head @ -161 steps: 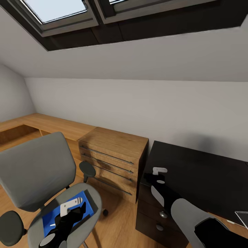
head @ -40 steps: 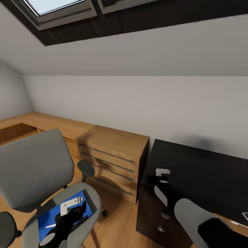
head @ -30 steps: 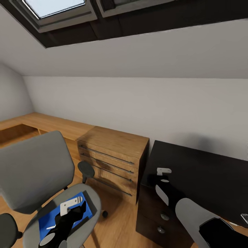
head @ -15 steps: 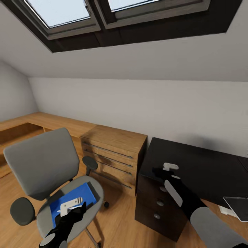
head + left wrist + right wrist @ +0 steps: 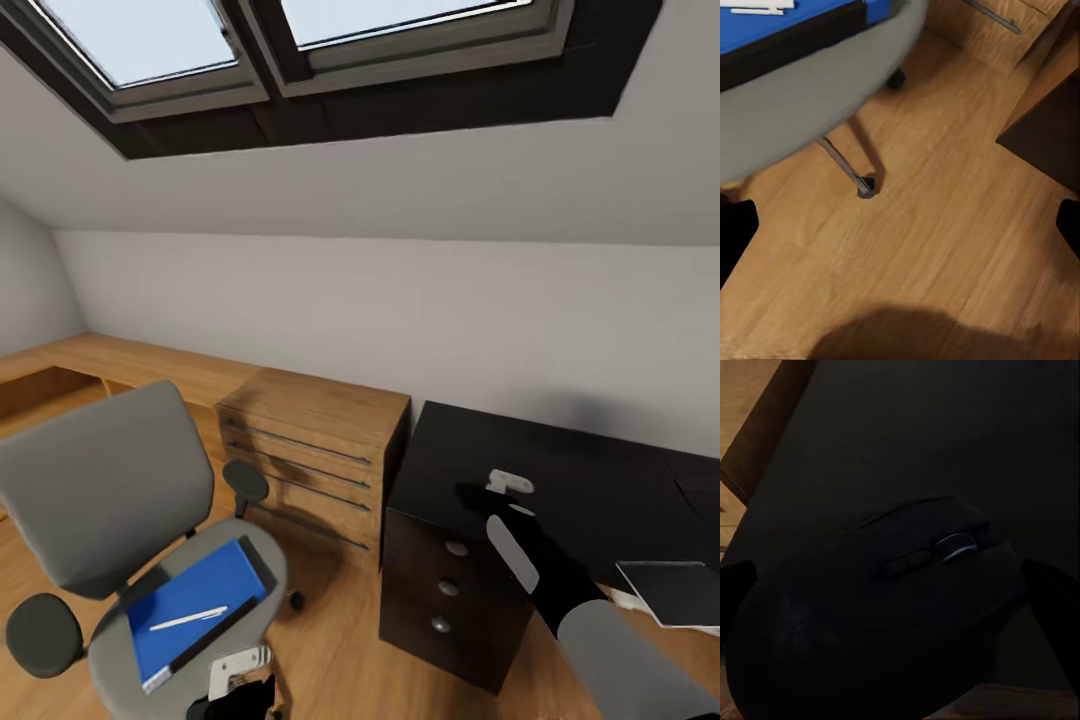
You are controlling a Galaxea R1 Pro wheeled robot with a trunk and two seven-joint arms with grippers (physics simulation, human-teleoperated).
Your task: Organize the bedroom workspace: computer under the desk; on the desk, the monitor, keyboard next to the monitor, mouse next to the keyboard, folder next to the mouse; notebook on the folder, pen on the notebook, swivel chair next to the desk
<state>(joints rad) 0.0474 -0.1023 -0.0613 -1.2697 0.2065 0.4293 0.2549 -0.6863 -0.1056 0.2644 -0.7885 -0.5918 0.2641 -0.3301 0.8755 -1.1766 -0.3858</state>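
Head view: swivel chair (image 5: pixel 110 480) stands on the wooden floor (image 5: pixel 945 247) left of the wooden dresser (image 5: pixel 315 450). Blue folder (image 5: pixel 195 610) lies flat on the chair seat, black spine toward the seat's front edge, white pen (image 5: pixel 187 620) lying on top of the folder.

Left gripper (image 5: pixel 240 672) sits low at the seat's front edge, just beside the folder's spine corner, not touching the folder. In the left wrist view its fingers (image 5: pixel 735 236) are spread wide apart with nothing between them, over floor and a chair base leg.

Right gripper (image 5: pixel 498 490) hangs over the desk (image 5: pixel 600 490) near its left end, above the drawer unit (image 5: pixel 445 590). In the right wrist view a black mouse (image 5: pixel 881 619) is held between the fingers, raised over the desk top and its edge.

A flat grey notebook (image 5: pixel 675 592) lies at the desk's front edge toward the right.
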